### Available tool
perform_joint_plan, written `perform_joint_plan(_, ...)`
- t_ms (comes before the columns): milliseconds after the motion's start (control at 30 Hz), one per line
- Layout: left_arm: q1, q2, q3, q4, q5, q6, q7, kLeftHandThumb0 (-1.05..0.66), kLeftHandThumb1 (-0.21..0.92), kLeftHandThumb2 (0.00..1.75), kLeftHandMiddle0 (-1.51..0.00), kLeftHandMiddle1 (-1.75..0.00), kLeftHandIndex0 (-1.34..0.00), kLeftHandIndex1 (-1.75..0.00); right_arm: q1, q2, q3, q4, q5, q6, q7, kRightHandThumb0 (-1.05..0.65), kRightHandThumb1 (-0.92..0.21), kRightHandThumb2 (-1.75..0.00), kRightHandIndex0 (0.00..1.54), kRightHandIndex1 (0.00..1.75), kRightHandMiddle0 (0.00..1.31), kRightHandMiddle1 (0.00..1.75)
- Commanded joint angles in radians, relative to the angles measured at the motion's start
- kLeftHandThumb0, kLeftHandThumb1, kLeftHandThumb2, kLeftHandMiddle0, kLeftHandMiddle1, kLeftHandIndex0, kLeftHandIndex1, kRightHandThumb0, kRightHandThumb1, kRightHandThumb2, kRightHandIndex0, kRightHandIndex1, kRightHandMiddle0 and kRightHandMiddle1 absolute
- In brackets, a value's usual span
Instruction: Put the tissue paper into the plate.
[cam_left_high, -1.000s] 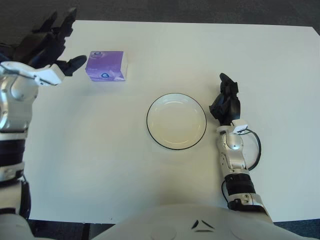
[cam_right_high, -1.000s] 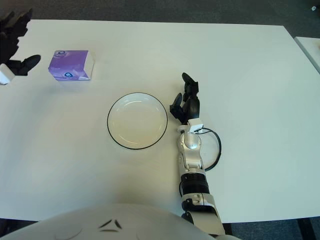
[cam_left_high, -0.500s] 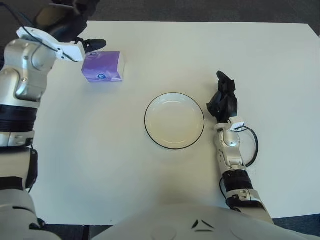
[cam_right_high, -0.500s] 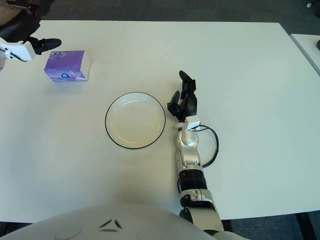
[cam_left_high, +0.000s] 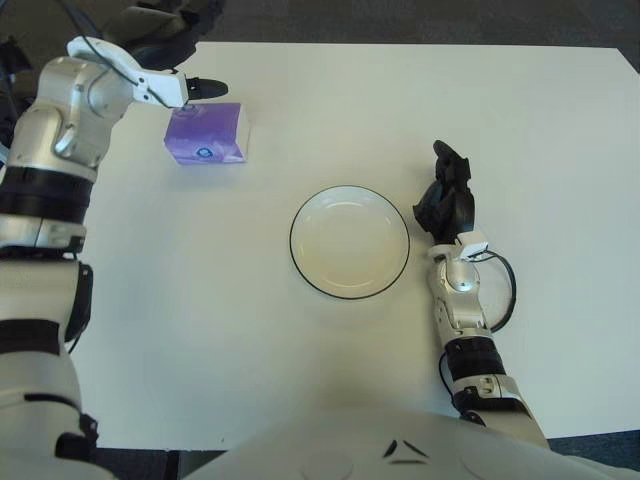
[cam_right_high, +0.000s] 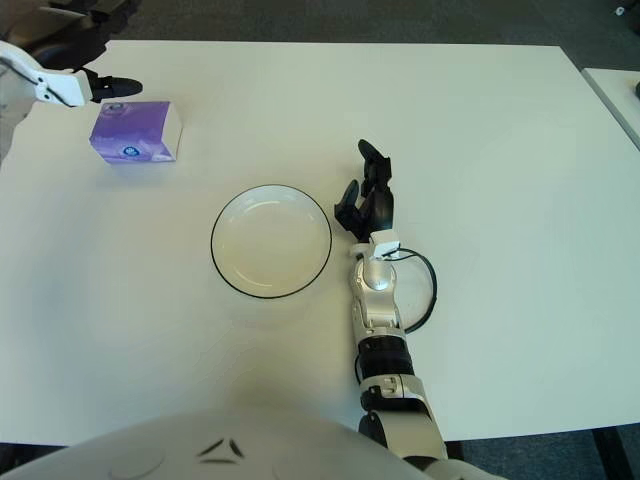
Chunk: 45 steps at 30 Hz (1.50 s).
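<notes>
A purple tissue pack (cam_left_high: 207, 133) lies on the white table at the far left. A white plate with a dark rim (cam_left_high: 350, 241) sits at the table's middle, with nothing in it. My left hand (cam_left_high: 175, 55) hovers over the far left edge, just above and behind the tissue pack, fingers spread, one fingertip (cam_left_high: 208, 88) pointing right over the pack's far edge. It holds nothing. My right hand (cam_left_high: 448, 203) rests on the table just right of the plate, fingers relaxed and empty.
The white table (cam_left_high: 520, 150) has bare surface to the right and front. Its far edge meets dark floor. A black cable (cam_left_high: 503, 290) loops by my right wrist.
My left hand has moved up and to the right, from beside the tissue pack to over its far edge. The pack, plate and right hand have not moved.
</notes>
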Motion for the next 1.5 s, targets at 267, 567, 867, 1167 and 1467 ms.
perform_joint_plan(267, -0.158, -0.006, -0.131, 0.311, 0.099, -0.196, 0.113, -1.05, 0.92, 0.22, 0.00, 0.00, 0.00, 0.00, 0.093, 0.000, -0.008, 0.115, 0.010, 0.058, -0.006, -0.52, -0.92, -1.02, 0.28, 0.05, 0.00, 0.64)
perform_joint_plan(567, -0.221, 0.008, -0.226, 0.351, 0.179, -0.241, 0.045, -1.05, 0.92, 0.18, 0.00, 0.00, 0.00, 0.00, 0.098, 0.000, -0.014, 0.109, 0.015, 0.070, -0.008, -0.53, -0.92, -1.01, 0.28, 0.05, 0.00, 0.64)
perform_joint_plan(867, -0.238, -0.011, -0.267, 0.386, 0.179, -0.239, -0.036, -1.05, 0.92, 0.14, 0.00, 0.00, 0.00, 0.00, 0.103, -0.002, -0.019, 0.106, 0.021, 0.064, -0.004, -0.54, -0.92, -0.99, 0.29, 0.05, 0.00, 0.66)
perform_joint_plan(1167, -0.271, -0.040, -0.335, 0.428, 0.218, -0.175, -0.181, -1.05, 0.92, 0.17, 0.00, 0.00, 0.00, 0.00, 0.108, -0.008, -0.028, 0.107, 0.026, 0.061, 0.000, -0.56, -0.92, -0.98, 0.30, 0.06, 0.00, 0.68)
perform_joint_plan(1467, -0.313, -0.076, -0.399, 0.480, 0.268, -0.115, -0.267, -1.05, 0.89, 0.13, 0.00, 0.00, 0.00, 0.00, 0.108, -0.016, -0.036, 0.115, 0.037, 0.049, 0.017, -0.55, -0.92, -0.97, 0.30, 0.05, 0.00, 0.68)
